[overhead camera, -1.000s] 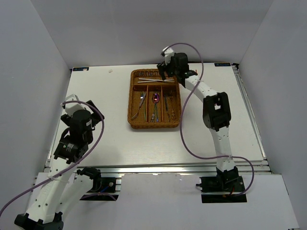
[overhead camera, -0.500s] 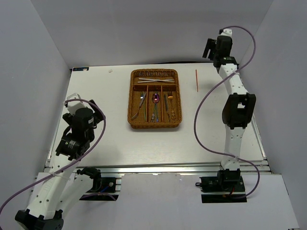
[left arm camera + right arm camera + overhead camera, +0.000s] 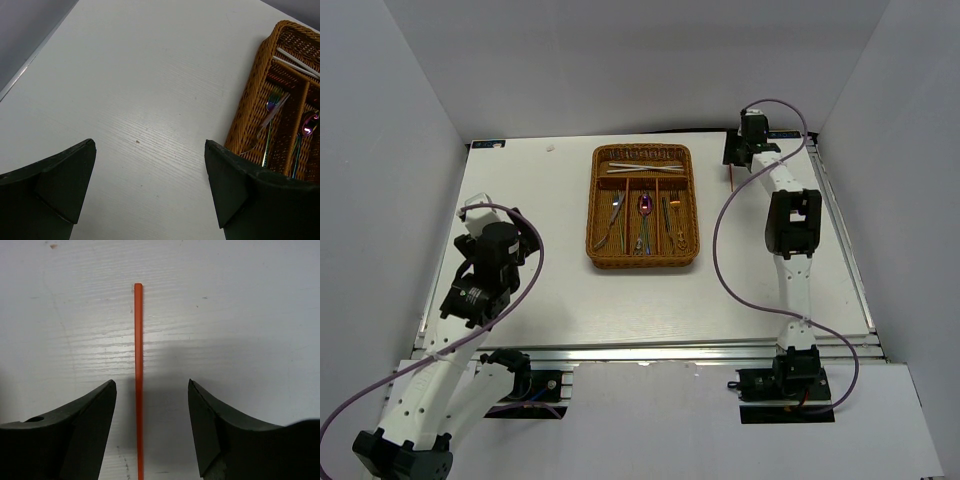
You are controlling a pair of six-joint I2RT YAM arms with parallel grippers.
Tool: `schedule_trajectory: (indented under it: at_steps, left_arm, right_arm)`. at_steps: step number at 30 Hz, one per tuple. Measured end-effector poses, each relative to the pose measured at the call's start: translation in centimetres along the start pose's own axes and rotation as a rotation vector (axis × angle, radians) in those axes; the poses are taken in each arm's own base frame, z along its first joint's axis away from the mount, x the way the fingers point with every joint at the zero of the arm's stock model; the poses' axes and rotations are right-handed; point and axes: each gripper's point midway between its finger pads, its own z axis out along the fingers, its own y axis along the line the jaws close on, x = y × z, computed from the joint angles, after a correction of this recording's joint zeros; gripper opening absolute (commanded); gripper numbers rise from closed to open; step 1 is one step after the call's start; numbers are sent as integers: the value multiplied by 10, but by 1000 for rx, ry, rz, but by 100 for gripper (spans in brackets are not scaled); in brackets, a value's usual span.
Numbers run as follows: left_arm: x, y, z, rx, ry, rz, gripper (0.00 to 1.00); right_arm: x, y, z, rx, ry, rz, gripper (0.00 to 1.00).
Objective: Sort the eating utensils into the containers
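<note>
The brown wicker tray point(image 3: 592, 215) stands mid-table. Its crosswise far slot holds silver chopsticks point(image 3: 642, 168). Its long slots hold forks point(image 3: 614, 214), a purple spoon point(image 3: 646, 205) and more cutlery point(image 3: 672, 215). A red chopstick point(image 3: 733, 181) lies on the table to the right of the tray. My right gripper point(image 3: 736, 156) is down over it. In the right wrist view the red chopstick point(image 3: 138, 355) runs between the open fingers of the right gripper point(image 3: 152, 390), nearer the left one and touching neither. My left gripper point(image 3: 150, 155) is open and empty over bare table, left of the tray point(image 3: 248, 112).
White walls close in the table on the left, far and right sides. The left arm point(image 3: 485, 265) hangs over the table's left part. A metal rail point(image 3: 670, 352) runs along the near edge.
The right arm swung from the tray's far end out to the right, then dropped over the red chopstick. Its jaws have narrowed. The left arm shifted slightly.
</note>
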Motion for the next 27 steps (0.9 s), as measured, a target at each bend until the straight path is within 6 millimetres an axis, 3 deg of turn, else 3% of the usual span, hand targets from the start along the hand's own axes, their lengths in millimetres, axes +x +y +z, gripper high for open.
schedule_trajectory:
  at_steps: [4, 5, 12, 13, 17, 27]
  left_arm:
    - [1, 0, 1, -1, 3, 2, 98]
    - [1, 0, 1, -1, 3, 2, 98]
    - [0, 0, 0, 0, 1, 1, 98]
    - [0, 0, 0, 0, 1, 1, 98]
    - [0, 0, 0, 2, -2, -1, 98]
    - [-3, 1, -3, 8, -12, -10, 98]
  right_arm:
    - [9, 0, 13, -7, 10, -1, 48]
    - [10, 0, 17, -9, 11, 1, 39]
    - [14, -1, 27, -13, 11, -2, 34]
    - [13, 0, 28, -13, 7, -3, 23]
    - [12, -1, 31, -13, 3, -22, 4]
    - [18, 1, 25, -48, 47, -66, 0]
